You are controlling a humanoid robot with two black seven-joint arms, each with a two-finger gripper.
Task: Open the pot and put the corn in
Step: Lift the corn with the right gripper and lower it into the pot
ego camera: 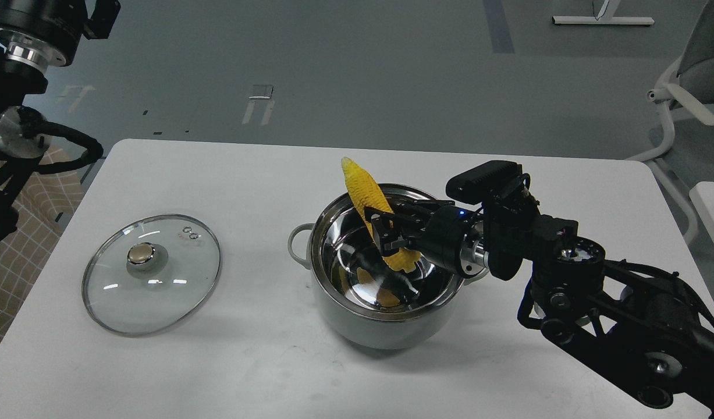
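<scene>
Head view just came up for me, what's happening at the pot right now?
The right gripper is shut on the corn and holds it tilted over the open pot, wide end down inside the rim, pointed tip sticking up past the far edge. It has not let go. The glass lid is already off, lying flat on the table left of the pot. The left arm is raised at the frame's upper left, away from everything; its gripper state cannot be told.

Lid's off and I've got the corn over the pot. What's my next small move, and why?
Probably lower a little and open the right gripper: it holds the corn tilted, tip above the rim, lower end already inside the open pot.
</scene>
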